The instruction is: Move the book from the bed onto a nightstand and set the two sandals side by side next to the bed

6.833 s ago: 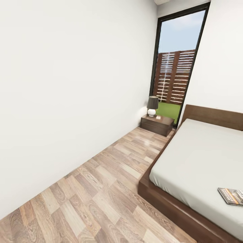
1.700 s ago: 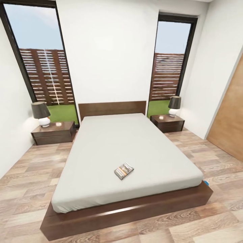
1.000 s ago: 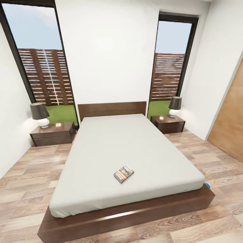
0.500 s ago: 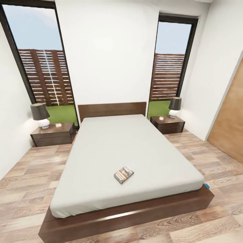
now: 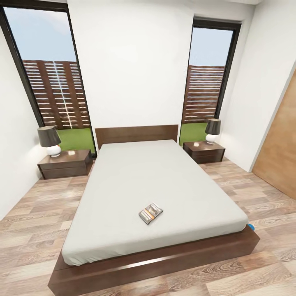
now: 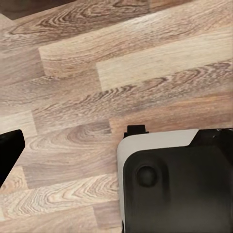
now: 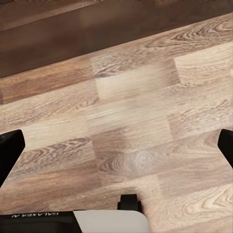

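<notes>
From left to right in the head view: one tall dark-framed window (image 5: pixel 45 78) showing a slatted fence and grass; below it one nightstand (image 5: pixel 65 163) carrying one lamp (image 5: pixel 50 140) with a dark shade and white base; then the single bed (image 5: pixel 135 185), headboard to the white wall, foot towards the camera; one book (image 5: pixel 151 213) lies flat on the mattress, near the foot and a little right of its middle, turned askew; a second window (image 5: pixel 207 74) and a second nightstand (image 5: pixel 204 151) with a second lamp (image 5: pixel 212 130) stand right of the headboard; one speck of bright blue peeps out at the bed's right foot corner on the plank floor (image 5: pixel 255 189); a wood-brown panel (image 5: pixel 281 152) closes the right edge.

Left gripper (image 6: pixel 63 145): one dark fingertip shows over the floor in the left wrist view; I cannot tell whether it is open or closed; right gripper (image 7: pixel 116 145): two dark fingertips stand wide apart at the picture's opposite edges, open and holding nothing.
</notes>
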Robot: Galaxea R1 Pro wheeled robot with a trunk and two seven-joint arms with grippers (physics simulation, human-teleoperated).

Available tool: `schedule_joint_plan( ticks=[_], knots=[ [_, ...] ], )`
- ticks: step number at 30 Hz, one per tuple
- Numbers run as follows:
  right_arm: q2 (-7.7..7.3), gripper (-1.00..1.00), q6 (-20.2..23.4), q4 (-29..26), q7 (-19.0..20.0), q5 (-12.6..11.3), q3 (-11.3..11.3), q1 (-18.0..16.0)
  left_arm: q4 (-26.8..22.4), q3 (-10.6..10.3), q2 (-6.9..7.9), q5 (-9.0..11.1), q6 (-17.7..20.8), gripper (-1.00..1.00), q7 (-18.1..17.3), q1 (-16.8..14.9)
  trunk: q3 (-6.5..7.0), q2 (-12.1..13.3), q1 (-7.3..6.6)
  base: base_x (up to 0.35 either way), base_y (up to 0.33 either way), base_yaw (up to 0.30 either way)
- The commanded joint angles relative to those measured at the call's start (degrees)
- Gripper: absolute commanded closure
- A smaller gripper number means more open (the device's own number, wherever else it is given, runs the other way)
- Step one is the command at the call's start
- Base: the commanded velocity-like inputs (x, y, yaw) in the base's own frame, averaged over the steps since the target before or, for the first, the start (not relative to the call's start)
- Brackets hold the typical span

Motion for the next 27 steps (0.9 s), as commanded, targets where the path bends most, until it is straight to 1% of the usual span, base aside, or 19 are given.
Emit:
schedule_joint_plan(
  ticks=[1,27],
  knots=[
    [0.06,-1.00,0.28,-0.12,0.49,0.60,-0.48,-0.03,-0.03,-0.50,0.02,0.38,-0.12,-1.00,0.23,-0.03,0.09,0.34,-0.21,0.000,0.000,0.000],
    [0.06,-1.00,0.27,-0.12,0.49,0.60,-0.48,-0.03,-0.01,-0.50,0.02,0.32,-0.12,-1.00,0.23,-0.03,4.76,10.77,-5.92,0.000,0.000,0.000]
  ],
)
